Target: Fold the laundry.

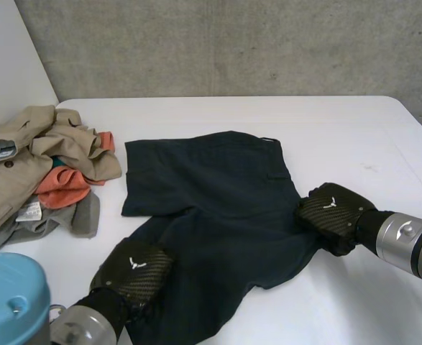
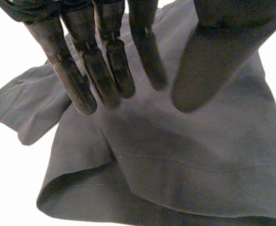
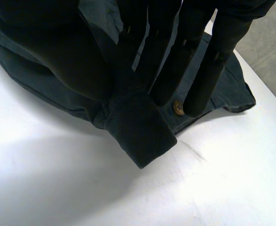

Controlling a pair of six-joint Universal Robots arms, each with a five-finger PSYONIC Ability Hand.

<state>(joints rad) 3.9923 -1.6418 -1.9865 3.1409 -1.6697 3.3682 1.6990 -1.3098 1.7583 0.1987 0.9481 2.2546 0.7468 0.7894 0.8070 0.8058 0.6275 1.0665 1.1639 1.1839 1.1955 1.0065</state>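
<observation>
On the bench (image 1: pixel 326 122), the soft, limp dark garment (image 1: pixel 218 201) suits edge grips: the right hand (image 1: pixel 333 215) pinches its buttoned edge, while the left hand (image 1: pixel 133 272) keeps its fingers straight.

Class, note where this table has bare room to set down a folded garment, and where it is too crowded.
Free: the far strip of table beyond the shorts; the wide patch past the right hand, to the table's right edge. Crowded: the left side, where the pile of clothes lies close to the shorts, and near the left hand.
</observation>
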